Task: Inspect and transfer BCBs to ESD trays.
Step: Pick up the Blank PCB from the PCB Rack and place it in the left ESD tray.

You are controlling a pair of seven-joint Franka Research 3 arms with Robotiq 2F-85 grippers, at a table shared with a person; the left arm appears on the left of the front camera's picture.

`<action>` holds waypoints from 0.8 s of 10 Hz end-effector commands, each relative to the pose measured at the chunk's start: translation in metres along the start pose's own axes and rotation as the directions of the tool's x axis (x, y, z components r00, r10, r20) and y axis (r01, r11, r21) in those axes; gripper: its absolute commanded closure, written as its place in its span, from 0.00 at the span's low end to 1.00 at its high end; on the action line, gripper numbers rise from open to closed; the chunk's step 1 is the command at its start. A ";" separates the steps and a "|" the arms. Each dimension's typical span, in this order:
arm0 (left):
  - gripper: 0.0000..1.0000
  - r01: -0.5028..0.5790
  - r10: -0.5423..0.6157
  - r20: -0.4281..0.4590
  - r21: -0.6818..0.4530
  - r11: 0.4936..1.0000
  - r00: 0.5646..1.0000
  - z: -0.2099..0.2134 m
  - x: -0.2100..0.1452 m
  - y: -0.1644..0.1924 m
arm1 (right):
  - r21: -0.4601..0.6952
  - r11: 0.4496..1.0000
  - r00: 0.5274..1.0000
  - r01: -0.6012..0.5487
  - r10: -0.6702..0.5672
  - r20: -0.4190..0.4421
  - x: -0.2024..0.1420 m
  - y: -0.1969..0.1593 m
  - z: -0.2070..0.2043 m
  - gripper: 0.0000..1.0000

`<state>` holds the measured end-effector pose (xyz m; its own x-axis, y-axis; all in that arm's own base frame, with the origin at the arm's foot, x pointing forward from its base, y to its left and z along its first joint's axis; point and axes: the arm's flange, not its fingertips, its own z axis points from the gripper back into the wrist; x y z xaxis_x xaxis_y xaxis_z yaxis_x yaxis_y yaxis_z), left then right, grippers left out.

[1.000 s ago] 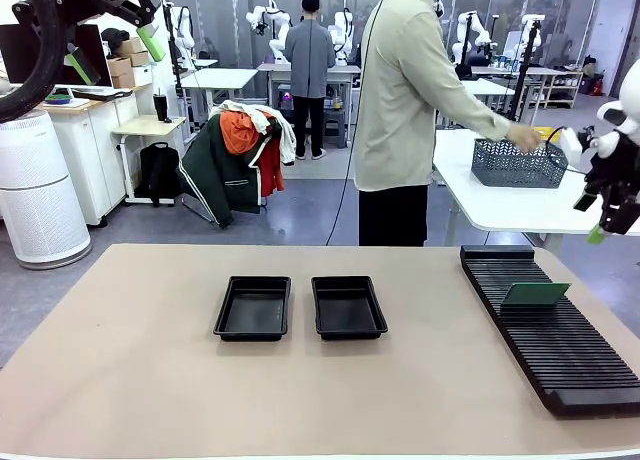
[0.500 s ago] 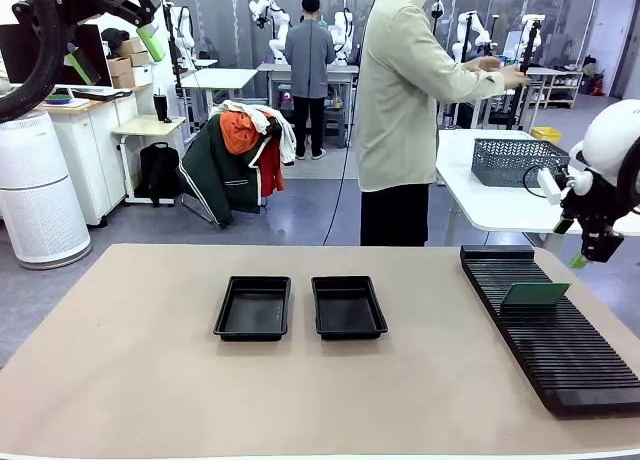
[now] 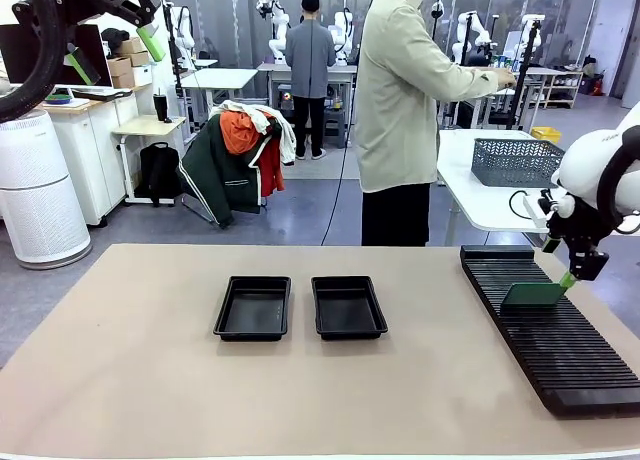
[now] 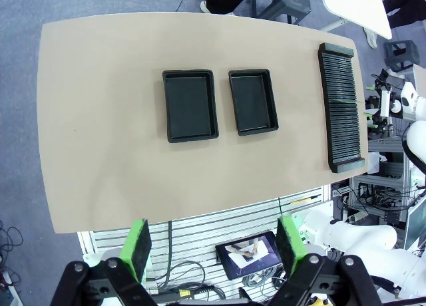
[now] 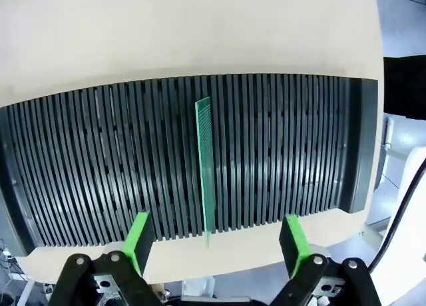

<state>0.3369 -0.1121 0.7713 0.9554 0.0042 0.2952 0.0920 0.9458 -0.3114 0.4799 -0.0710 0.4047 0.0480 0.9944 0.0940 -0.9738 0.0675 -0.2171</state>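
My right end effector (image 5: 214, 238) is spread wide, lined up over the thin green circuit board (image 5: 203, 166) standing on edge in the long black ribbed rack (image 5: 100, 166). If I come down off-centre, a finger could clip that edge and flex or jam it.

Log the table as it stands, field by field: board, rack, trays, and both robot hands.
board: one green BCB, standing on edge in a rack slot
rack: long black slotted rack, at the table's right side
trays: left tray and right tray, black, side by side mid-table, both empty
left hand: left hand open, high above the table, holding nothing
right hand: right hand open, poised over the board, not gripping it
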 end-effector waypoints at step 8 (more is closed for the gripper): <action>0.00 0.000 0.000 -0.001 0.000 1.000 1.000 0.000 -0.001 0.000 | -0.017 1.000 0.999 0.017 -0.016 0.028 -0.001 0.002 -0.050 0.00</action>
<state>0.3369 -0.1121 0.7713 0.9554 0.0042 0.2952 0.0920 0.9458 -0.3114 0.4902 -0.0639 0.3659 0.0736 0.9917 0.1054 -0.9758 0.0934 -0.1975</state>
